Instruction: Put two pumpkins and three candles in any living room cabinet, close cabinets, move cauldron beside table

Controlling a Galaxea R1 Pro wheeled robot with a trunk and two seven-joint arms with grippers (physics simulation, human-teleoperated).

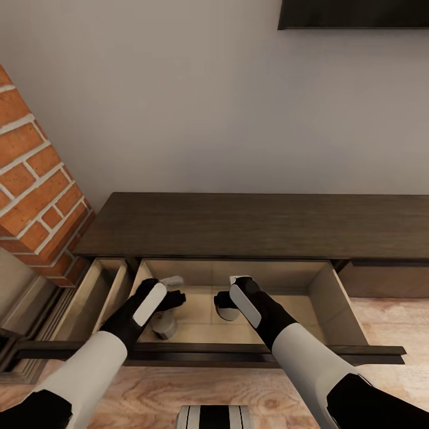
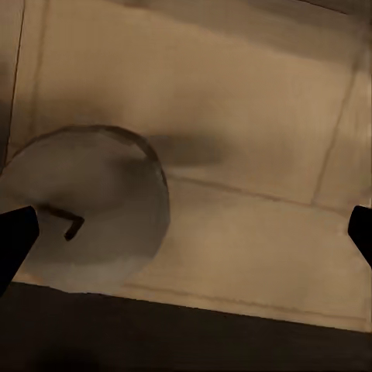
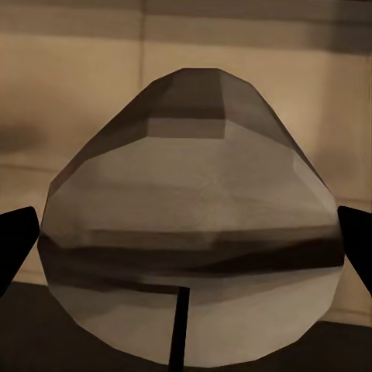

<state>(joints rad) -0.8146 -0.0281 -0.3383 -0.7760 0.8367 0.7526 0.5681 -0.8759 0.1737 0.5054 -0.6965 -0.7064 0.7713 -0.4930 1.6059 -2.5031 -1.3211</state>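
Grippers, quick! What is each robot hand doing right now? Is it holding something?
Left gripper: open, over a candle standing in the cabinet drawer, not gripping it.
Right gripper: shut on a second candle, held over the same drawer.

Home living room, simulator render — long low dark-brown cabinet [image 1: 256, 223] against a plain pale wall [image 1: 196, 107], its drawer pulled open. Red brick fireplace column [image 1: 36, 185] just left of the cabinet, light wood floor [image 1: 387, 322] in front — a dark wall-mounted panel [image 1: 354, 13] above it.
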